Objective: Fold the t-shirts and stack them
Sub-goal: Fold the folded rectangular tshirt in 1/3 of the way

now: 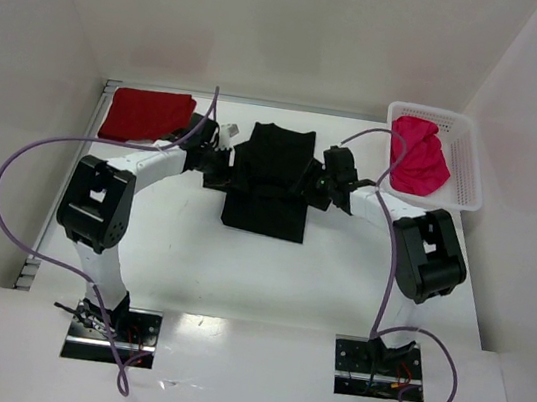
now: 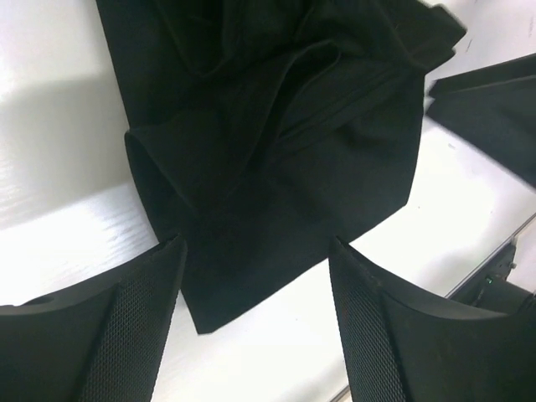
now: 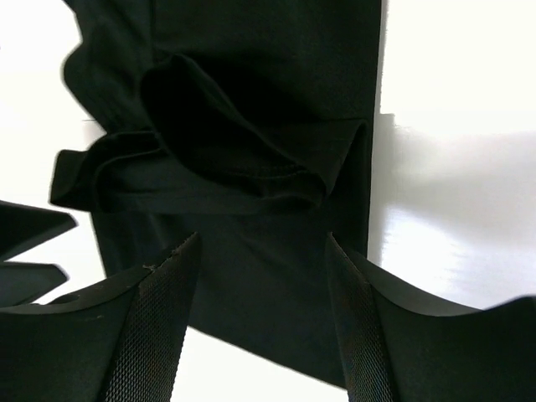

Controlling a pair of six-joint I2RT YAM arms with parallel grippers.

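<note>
The black t-shirt point(image 1: 267, 196) is lying partly folded in the middle of the worktop point(image 1: 237, 277), somewhat toward the far edge, as a roughly rectangular bundle; its near part is lying flat while its far part is bunching up in loose folds. The two arms are reaching in from either side and facing each other across the cloth, the left pincer point(image 2: 255, 247) sitting at the shirt's left edge and the right pincer point(image 3: 261, 239) at its right edge. In the left wrist view the left pincer's fingers point(image 2: 126, 327) are standing well apart, released, with a corner of the black cloth lying on the worktop between them and nothing being pinched. In the right wrist view the right pincer's fingers point(image 3: 385, 335) are likewise standing spread and released; flat black cloth is lying between them, a straight edge of the shirt is running down toward the right-hand finger, and a rumpled curl of fabric is lying just beyond the tips. The dark red t-shirt point(image 1: 146, 114) is lying folded flat at the far left corner of the worktop, near the left arm's wrist and apart from the black one. The pink-red t-shirt point(image 1: 422, 155) is sitting crumpled in the white mesh basket point(image 1: 467, 170) at the far right corner, heaping toward the basket's left side
</note>
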